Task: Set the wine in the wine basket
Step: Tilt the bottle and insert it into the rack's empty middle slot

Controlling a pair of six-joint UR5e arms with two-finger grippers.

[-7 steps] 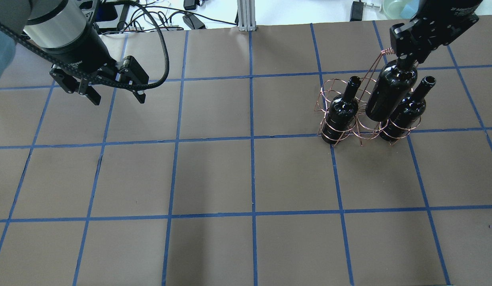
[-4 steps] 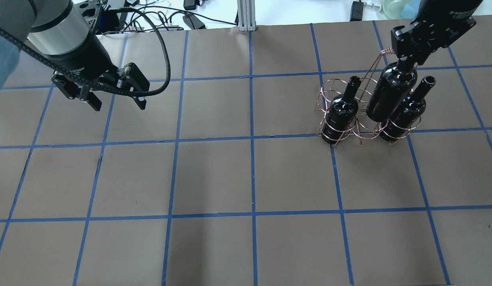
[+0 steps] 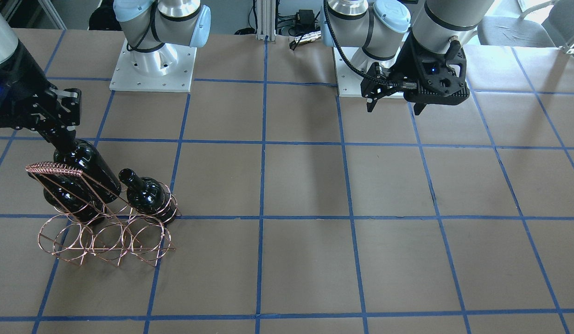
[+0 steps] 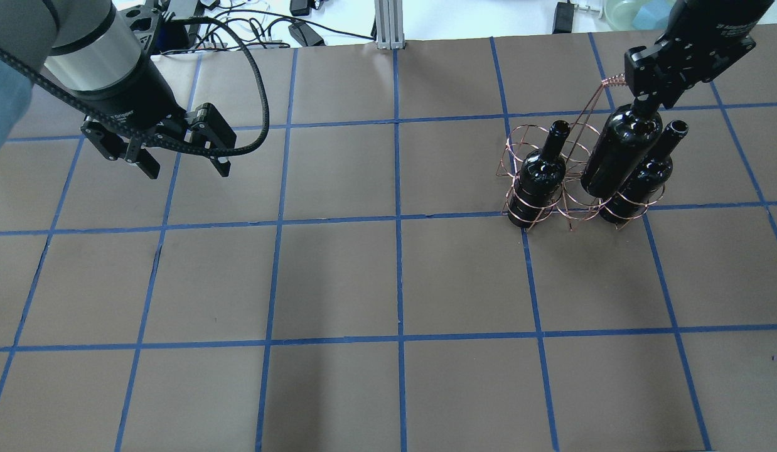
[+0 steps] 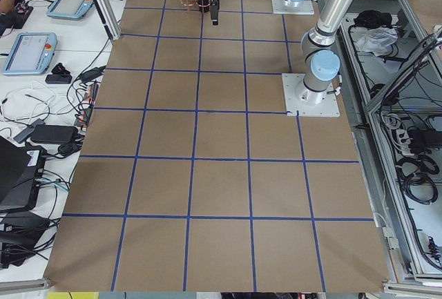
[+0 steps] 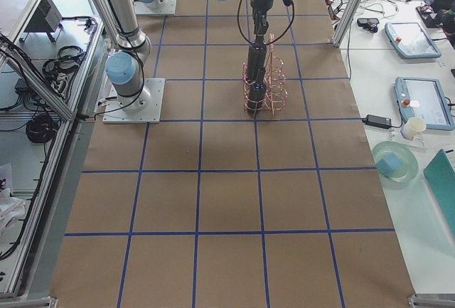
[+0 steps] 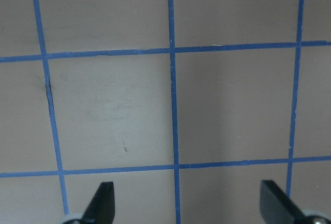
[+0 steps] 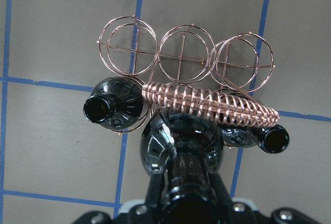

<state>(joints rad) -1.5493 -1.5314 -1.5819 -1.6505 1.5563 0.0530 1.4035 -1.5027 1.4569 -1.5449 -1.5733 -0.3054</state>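
- The wine (image 4: 621, 154) has moved a bit lower toward the wine basket (image 8: 207, 102)
- The right gripper (image 4: 647, 103) squeezes its neck
- The left gripper (image 4: 187, 171) is spread wide

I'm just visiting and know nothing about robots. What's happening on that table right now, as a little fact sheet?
right gripper: shut on the neck of the held wine bottle
held wine bottle: over the wine basket, between the two seated bottles; unclear if down in its ring
seated bottles: two, upright in the end rings of one row
other row: three empty rings
left gripper: open, empty, above bare table
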